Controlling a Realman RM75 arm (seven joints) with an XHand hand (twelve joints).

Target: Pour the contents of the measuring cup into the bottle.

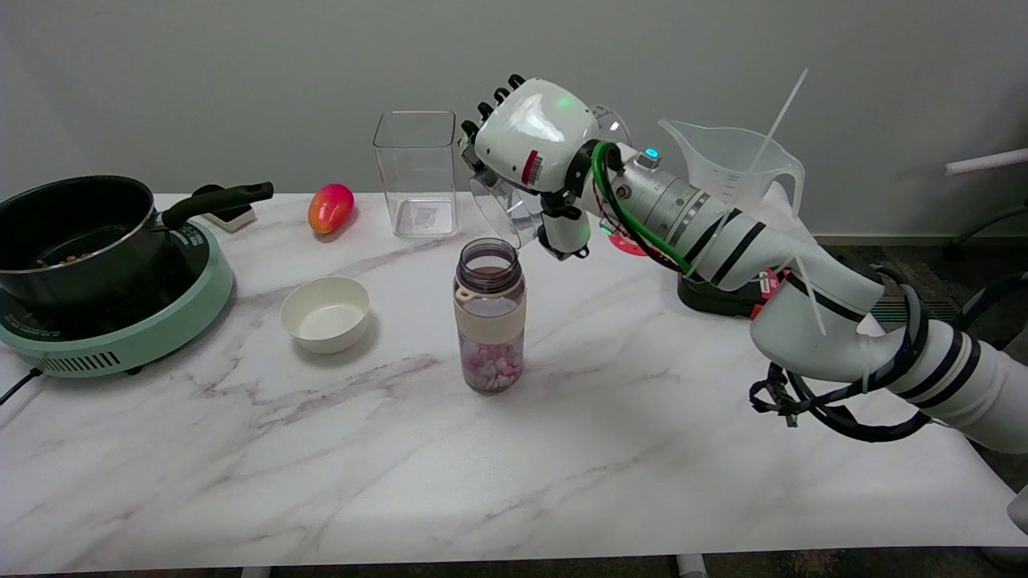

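On the marble tabletop (642, 449), mid-width, the open bottle (490, 317) holds pink pellets. The robot hand (536, 152) grasps a tipped clear measuring cup (506, 210) above it, seemingly emptied; righting it comes next.

Lab: bare wall, marble table (642, 449), hotplate (120, 337).

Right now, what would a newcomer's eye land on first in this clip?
The right hand at centre, holding a clear measuring cup tipped over the open bottle, which has pink and white pieces at its bottom. Next, the black pot on the green cooker at far left.
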